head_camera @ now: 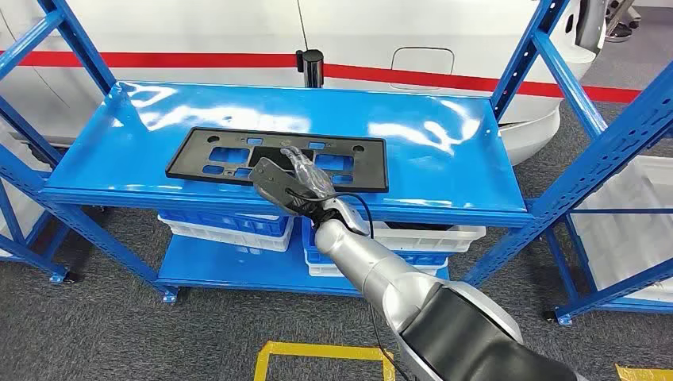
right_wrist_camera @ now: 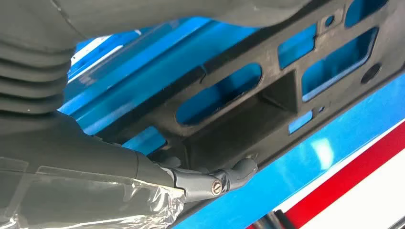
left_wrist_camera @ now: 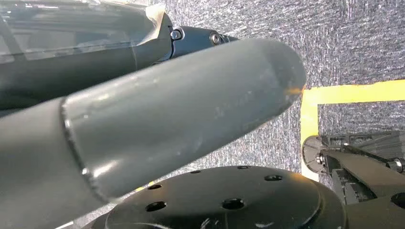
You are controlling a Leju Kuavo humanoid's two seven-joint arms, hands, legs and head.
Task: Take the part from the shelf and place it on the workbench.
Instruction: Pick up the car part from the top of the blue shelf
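A flat black part (head_camera: pixel 184 157) with several cut-out openings lies on the top board of the blue shelf (head_camera: pixel 444 167), near its front edge. My right hand (head_camera: pixel 292 181) reaches over the part's front middle, fingers spread above it and the thumb at its near edge. In the right wrist view one dark fingertip (right_wrist_camera: pixel 239 171) touches the part (right_wrist_camera: pixel 224 129), which still lies flat on the blue board. My left hand (left_wrist_camera: pixel 157 119) hangs over grey carpet, its thumb and a dark finger stretched out, holding nothing.
White and blue crates (head_camera: pixel 230 226) (head_camera: pixel 428 236) sit on the lower shelf board. Blue uprights (head_camera: pixel 587 167) frame the shelf, with another rack to the right (head_camera: pixel 627 222). A white vehicle body with a red stripe (head_camera: pixel 444 48) stands behind. Yellow tape (head_camera: pixel 317 351) marks the floor.
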